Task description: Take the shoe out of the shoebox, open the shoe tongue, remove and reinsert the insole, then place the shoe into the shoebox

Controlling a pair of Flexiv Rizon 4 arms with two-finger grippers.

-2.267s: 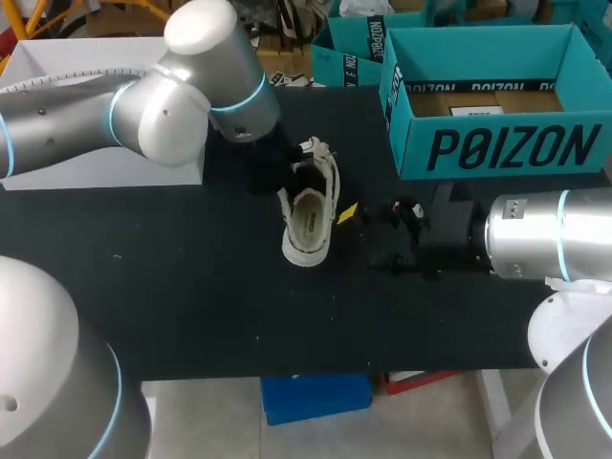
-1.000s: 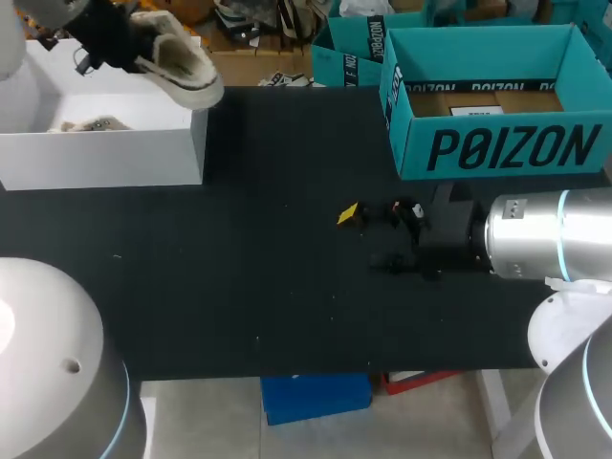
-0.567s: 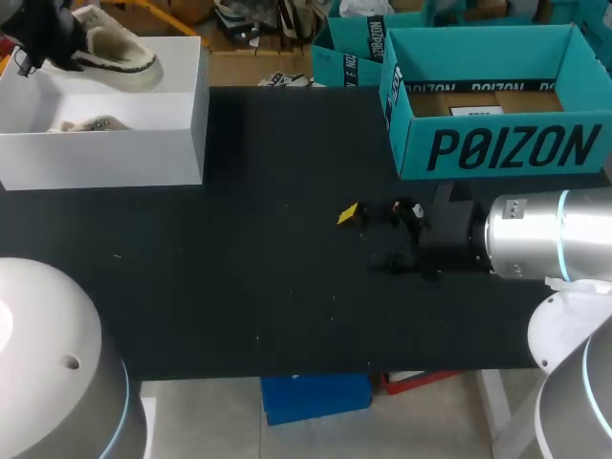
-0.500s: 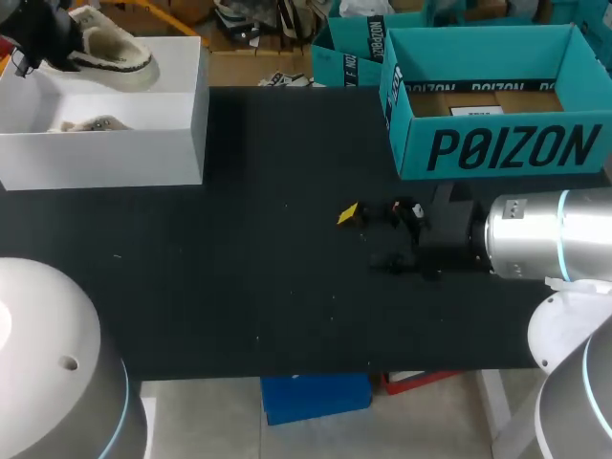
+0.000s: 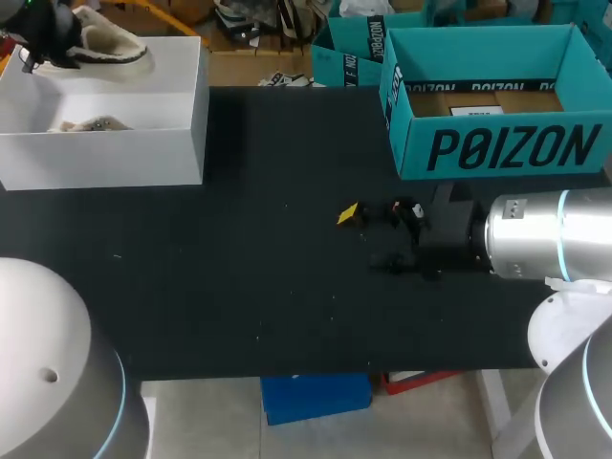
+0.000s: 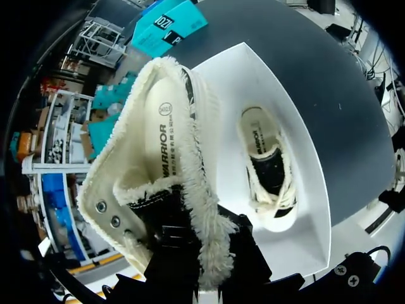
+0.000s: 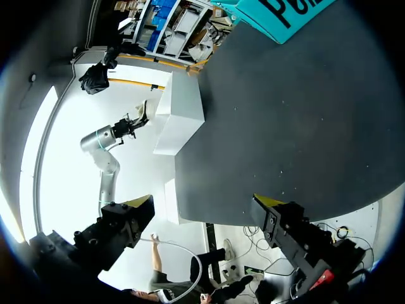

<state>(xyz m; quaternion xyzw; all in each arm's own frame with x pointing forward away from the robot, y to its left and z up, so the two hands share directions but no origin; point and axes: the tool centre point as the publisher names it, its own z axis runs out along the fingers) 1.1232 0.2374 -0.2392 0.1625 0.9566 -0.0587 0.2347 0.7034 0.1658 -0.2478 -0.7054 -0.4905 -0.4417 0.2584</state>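
A cream shoe with a fleecy lining (image 5: 113, 45) hangs over the far rim of the white shoebox (image 5: 143, 158) at the table's far left. My left gripper (image 5: 50, 40) is shut on it. In the left wrist view the gripper (image 6: 202, 256) pinches the shoe (image 6: 158, 177) at its fleecy collar, insole facing me, above the shoebox (image 6: 310, 215). A second cream shoe (image 6: 269, 164) lies inside the box, also seen as the second shoe (image 5: 91, 124) from above. My right gripper (image 5: 368, 239) stands open over the table's right middle, holding nothing; in its own view the right gripper (image 7: 204, 202) has bare tabletop ahead.
A large teal open box (image 5: 492, 143) stands at the back right, close behind my right arm (image 5: 535, 239). Another teal box (image 5: 346, 57) sits behind it. The black table (image 5: 239, 268) stretches between the white shoebox and my right gripper.
My left arm lifted the shoe off the table's middle and carried it left to above the white shoebox, settling slightly lower over its far rim. The right arm has not moved.
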